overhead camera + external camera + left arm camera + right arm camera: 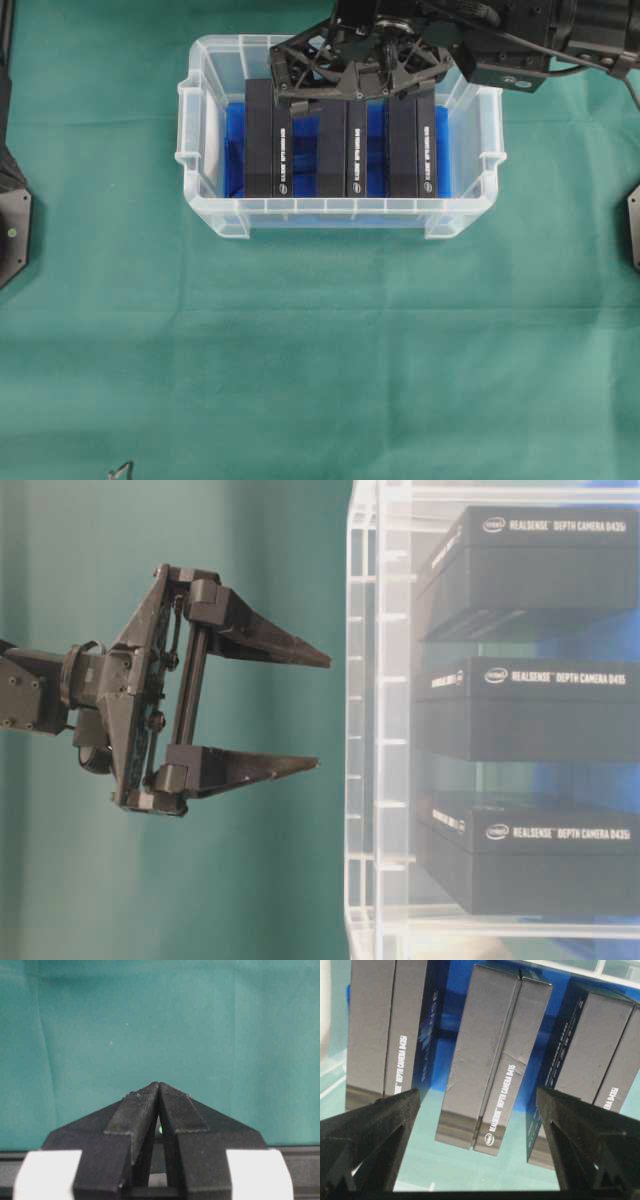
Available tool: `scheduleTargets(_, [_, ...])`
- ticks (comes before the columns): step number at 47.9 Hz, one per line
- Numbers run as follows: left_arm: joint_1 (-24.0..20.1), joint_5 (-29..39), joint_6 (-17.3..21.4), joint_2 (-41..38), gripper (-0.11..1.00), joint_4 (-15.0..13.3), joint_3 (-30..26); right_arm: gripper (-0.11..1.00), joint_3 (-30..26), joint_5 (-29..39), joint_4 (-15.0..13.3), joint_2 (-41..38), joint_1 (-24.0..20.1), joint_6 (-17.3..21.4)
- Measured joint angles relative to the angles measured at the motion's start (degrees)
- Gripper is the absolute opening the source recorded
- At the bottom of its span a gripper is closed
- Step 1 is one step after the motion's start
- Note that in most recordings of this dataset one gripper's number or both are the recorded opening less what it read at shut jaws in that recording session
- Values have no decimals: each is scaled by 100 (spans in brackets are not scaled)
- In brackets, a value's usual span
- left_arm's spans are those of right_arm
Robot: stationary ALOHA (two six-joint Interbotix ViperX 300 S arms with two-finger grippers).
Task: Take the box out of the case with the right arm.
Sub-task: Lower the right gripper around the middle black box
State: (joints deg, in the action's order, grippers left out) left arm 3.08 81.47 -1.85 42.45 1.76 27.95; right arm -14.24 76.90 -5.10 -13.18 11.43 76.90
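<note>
On green cloth [320,350], three boxes [356,150] crowd the case [200,150].

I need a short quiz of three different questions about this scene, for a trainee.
1. How many black boxes stand in the case?
2. True or false: the right end effector is shut on the middle box.
3. The left end effector is: A) wide open, B) shut on nothing, C) holding a box.

Key: 1. Three. 2. False; it is open, with a finger on each side of the middle box, not touching it. 3. B.
</note>
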Motion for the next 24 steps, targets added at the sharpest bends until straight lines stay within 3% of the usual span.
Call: scheduleTargets(24, [9, 0, 0, 9, 2, 9, 0, 93, 343, -396, 18, -272, 0, 132])
